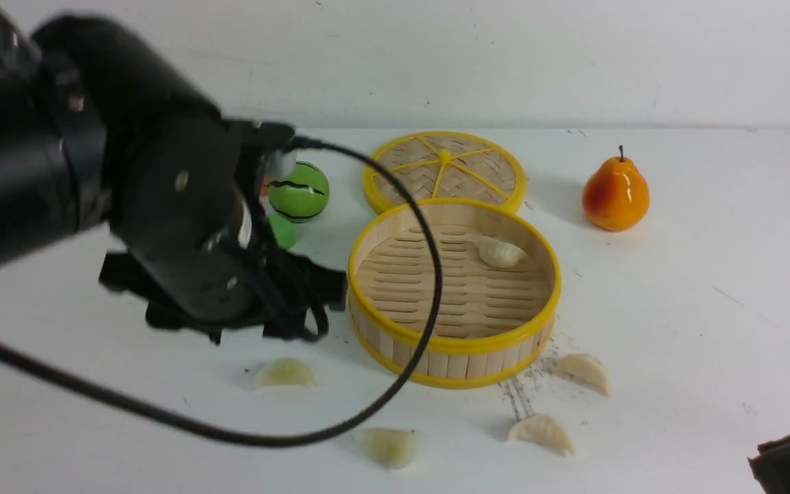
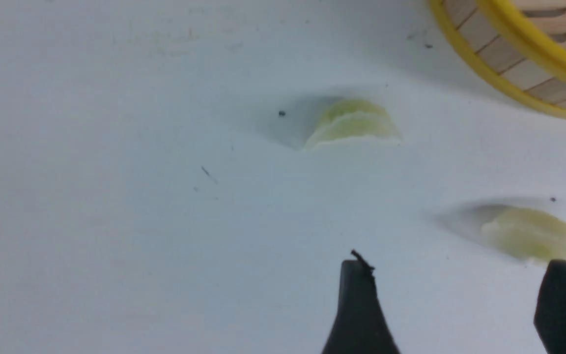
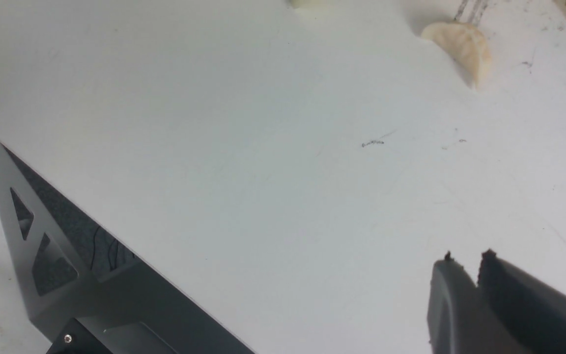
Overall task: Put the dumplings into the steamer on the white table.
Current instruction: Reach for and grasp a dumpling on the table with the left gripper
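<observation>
**A:** Left gripper [image 2: 457, 268] hangs spread and empty over the table [image 2: 116, 221], with one finger [image 2: 565, 305] just beside a greenish dumpling [image 2: 533, 236]. Four dumplings [image 1: 542, 433] lie on the table in front of the steamer [image 1: 453, 343], and a fifth [image 1: 500, 252] sits inside it.

**B:** What could go wrong?

**A:** The crescents lie flat and low. If a finger lands on the edge instead of straddling it, I think the dumpling skids away. The cable [image 1: 429, 288] also loops across the steamer's left rim as seen from the front. I can't tell if it touches, but a snag could drag the basket.

**B:** And the right gripper [image 3: 467, 258]?

**A:** It is pressed almost together and holds nothing, off to the steamer's right on the near side.

**B:** What's hidden?

**A:** From the front, the arm [image 1: 162, 206] blocks its own fingers. It also covers part of a striped ball [image 1: 299, 192] left of the steamer, and a green thing I can't identify. Behind the steamer, the lid [image 1: 444, 168] and pear [image 1: 616, 195] show clearly.
</observation>
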